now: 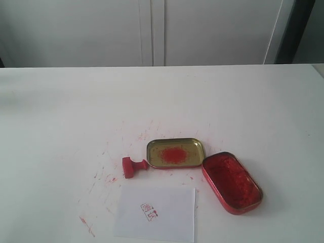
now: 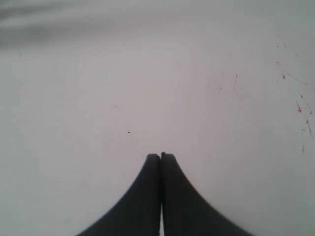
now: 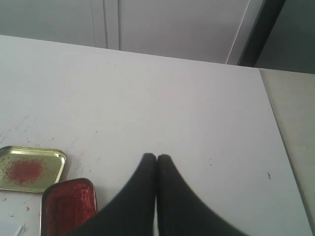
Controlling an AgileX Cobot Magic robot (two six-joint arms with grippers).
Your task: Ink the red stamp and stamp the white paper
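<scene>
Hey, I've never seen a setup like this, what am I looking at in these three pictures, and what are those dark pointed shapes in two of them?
This is a robot with two arms, each ending in a gripper. One picture comes from a camera off the arms, looking over the white table; neither arm shows there. The other two come from cameras on the wrists, so the dark shapes are the left gripper and the right gripper, each with fingers pressed together, holding nothing. On the table lie a small red stamp on its side, a gold lid with a red smear, an open red tin of ink, and a white paper bearing a red print.
</scene>
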